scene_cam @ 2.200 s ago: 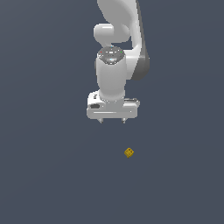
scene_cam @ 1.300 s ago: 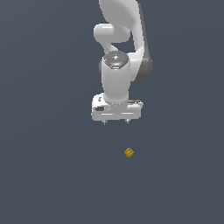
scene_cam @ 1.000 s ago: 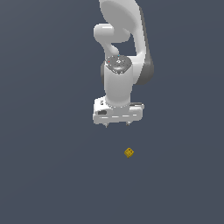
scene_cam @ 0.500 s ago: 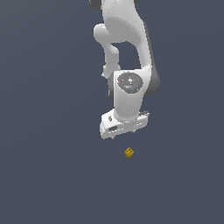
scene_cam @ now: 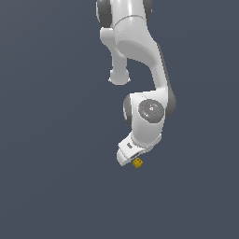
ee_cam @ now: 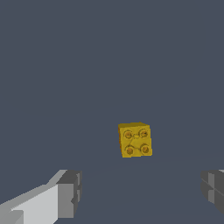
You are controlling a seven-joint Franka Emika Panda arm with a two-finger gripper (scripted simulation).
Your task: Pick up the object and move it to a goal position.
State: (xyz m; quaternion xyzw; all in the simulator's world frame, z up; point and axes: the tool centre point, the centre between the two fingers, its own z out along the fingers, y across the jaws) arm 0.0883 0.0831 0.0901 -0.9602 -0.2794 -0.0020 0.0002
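The object (scene_cam: 137, 163) is a tiny yellow-orange cube with dark round spots, resting on the flat grey floor. In the wrist view the cube (ee_cam: 135, 139) lies ahead of the fingers and between their lines, roughly midway. My gripper (ee_cam: 141, 192) is open, its grey pads (ee_cam: 71, 191) wide apart with nothing between them. In the exterior view the white hand (scene_cam: 130, 151) hangs low and tilted, just beside and above the cube, and it hides the fingertips.
Only a plain dark grey floor (scene_cam: 56, 186) surrounds the cube in both views. The white arm (scene_cam: 137, 51) rises from the hand to the top of the exterior view.
The hand has come down and shifted toward the exterior view's right, tilting as it went, from well above the cube to right beside it. The cube has not moved.
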